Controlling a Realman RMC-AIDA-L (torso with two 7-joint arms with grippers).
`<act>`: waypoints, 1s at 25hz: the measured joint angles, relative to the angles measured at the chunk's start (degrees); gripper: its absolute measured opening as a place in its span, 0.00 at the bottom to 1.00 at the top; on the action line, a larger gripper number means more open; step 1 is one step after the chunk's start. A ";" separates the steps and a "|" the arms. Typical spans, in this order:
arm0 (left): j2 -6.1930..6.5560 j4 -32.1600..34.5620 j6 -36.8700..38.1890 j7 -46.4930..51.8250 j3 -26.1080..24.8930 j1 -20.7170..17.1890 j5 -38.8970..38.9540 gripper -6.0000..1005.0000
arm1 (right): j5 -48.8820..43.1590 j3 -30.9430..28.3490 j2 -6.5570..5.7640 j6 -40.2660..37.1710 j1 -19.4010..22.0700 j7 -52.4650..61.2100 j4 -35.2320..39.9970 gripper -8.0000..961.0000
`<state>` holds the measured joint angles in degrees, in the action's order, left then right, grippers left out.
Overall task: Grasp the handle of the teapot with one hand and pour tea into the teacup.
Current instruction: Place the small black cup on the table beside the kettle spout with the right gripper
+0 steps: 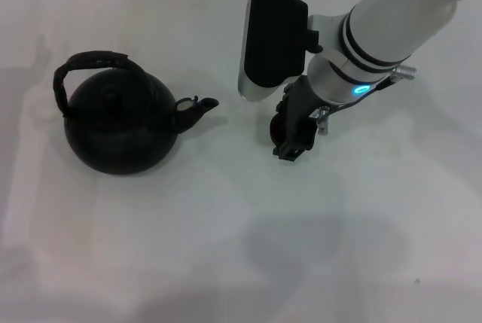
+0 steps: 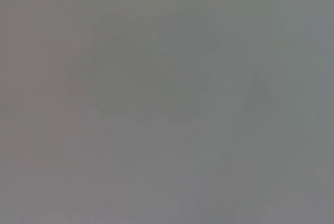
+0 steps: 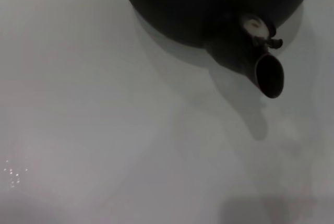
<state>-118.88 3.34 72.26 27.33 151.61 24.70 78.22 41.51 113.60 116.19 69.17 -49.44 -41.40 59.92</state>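
On the white table (image 1: 226, 248), the teapot (image 1: 120, 123) stands upright toward my left side. Its handle (image 1: 94, 63) arches over the top, tilted slightly back, with nothing touching it. The spout (image 1: 197, 108) points toward my right arm; the right wrist view shows the spout's open mouth (image 3: 270, 75) and the lower curve of the pot's body (image 3: 209, 4) from close by.

My right gripper (image 1: 290, 138) hangs over the table to the right of the spout, near it but apart from it. The white forearm comes in from the upper right corner of the head view, with a blue light lit at the wrist. A rounded dark shape sits at the gripper's fingers, possibly the teacup; I cannot tell for certain, nor can I tell whether the fingers are clenched or released.

My left gripper does not appear in the head view, and the left wrist view shows only a uniform grey field.
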 joint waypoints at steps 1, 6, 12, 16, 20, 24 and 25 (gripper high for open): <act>-0.04 0.00 0.06 0.00 0.00 0.00 0.00 0.87 | 0.09 0.22 0.00 -0.25 -0.05 0.05 -0.21 0.83; -0.05 0.07 0.20 0.42 0.00 0.00 -0.04 0.87 | 0.23 1.34 0.00 -0.95 -0.17 -0.04 -1.16 0.83; -0.11 0.17 0.20 1.07 0.00 -0.02 -0.14 0.87 | 0.78 1.79 0.00 -1.40 -0.26 -0.25 -1.77 0.84; -0.13 0.18 0.25 1.52 0.00 -0.14 -0.11 0.87 | 1.21 2.25 0.00 -1.60 -0.32 -0.37 -1.85 0.85; -0.13 0.18 0.25 1.68 0.00 -0.18 -0.12 0.87 | 1.79 2.27 0.00 -1.50 -0.51 -0.38 -1.98 0.86; -0.09 0.18 0.26 1.68 0.00 -0.18 -0.10 0.87 | 1.83 3.08 0.00 -1.66 -0.47 -0.47 -1.86 0.86; -0.07 0.18 0.26 1.67 0.00 -0.20 -0.09 0.87 | 1.83 3.08 0.00 -1.66 -0.47 -0.47 -1.86 0.86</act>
<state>-118.94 3.52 72.51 29.01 151.61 24.50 78.13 43.35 116.68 116.19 67.51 -49.91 -41.88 58.06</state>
